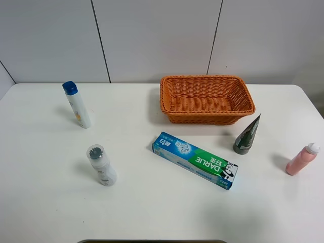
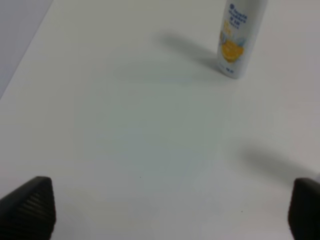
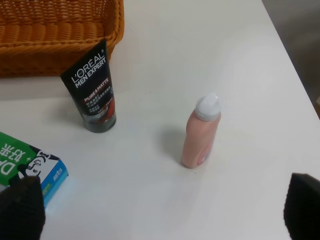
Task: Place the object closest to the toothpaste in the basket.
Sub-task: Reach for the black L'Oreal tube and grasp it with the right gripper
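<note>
L'Oréal tube (image 3: pixel 92 92) upright just beside toothpaste box (image 3: pixel 27 157), ahead of your right jaws, untouched. Those spread apart; left jaws too.

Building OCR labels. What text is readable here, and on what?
"DARLIE": toothpaste box; its Chinese print is too small.
"L'ORÉAL MEN EXPERT", "PURE&MATTE": dark tube; smaller lines blurred.
Blurred: print on blue-capped bottle.
Nothing readable: pink bottle, grey-capped bottle.

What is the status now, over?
Left gripper open, right gripper open, both empty. Dark tube standing on cap beside toothpaste box, not yet in basket. Nothing between tube and basket.
</note>
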